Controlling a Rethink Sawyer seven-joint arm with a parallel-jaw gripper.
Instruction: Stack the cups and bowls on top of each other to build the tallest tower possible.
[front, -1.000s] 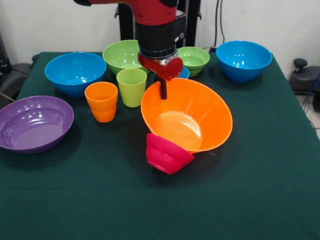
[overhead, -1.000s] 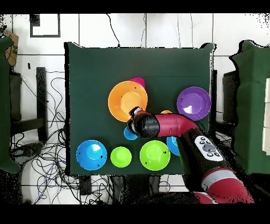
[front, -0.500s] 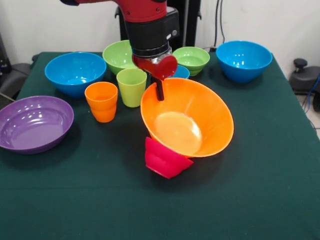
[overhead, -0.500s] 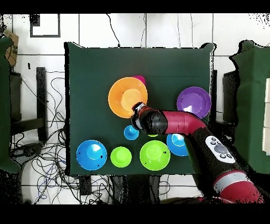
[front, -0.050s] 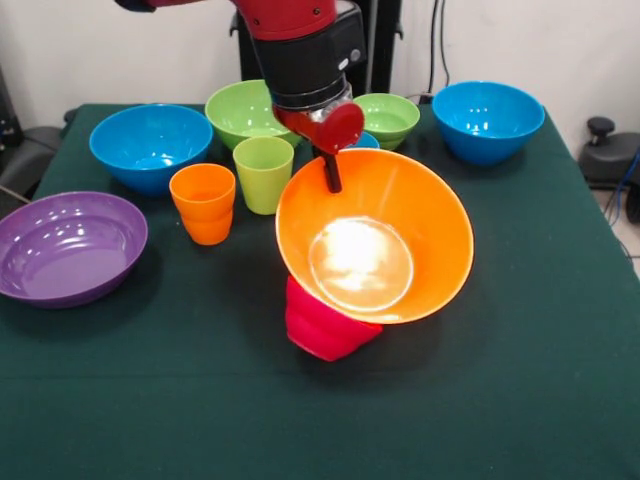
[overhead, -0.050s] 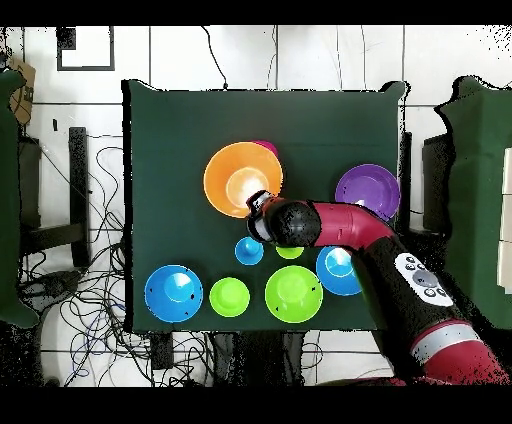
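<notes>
Dark green table (front, -0.050s: 560, 400). Big glossy orange plastic bowl (front, -0.050s: 375, 240) mid-table, tilted toward camera, resting on small red plastic bowl (front, -0.050s: 320, 328). Black-fingered gripper (front, -0.050s: 331, 172) clenched on orange bowl's far rim. Orange and lime plastic tumblers (front, -0.050s: 203, 203) just beside, upright.

Table (front, -0.050s: 560, 400) is covered by a dark green cloth. Directly on it are seen: purple bowl (front, -0.050s: 65, 247), large blue bowl (front, -0.050s: 150, 144), second blue bowl (front, -0.050s: 488, 120), two green bowls (front, -0.050s: 243, 110) (front, -0.050s: 388, 119), orange cup (front, -0.050s: 203, 203), lime cup (front, -0.050s: 263, 173), red bowl (front, -0.050s: 320, 325). A big orange bowl (front, -0.050s: 375, 250) is tilted, propped on the red bowl.
</notes>
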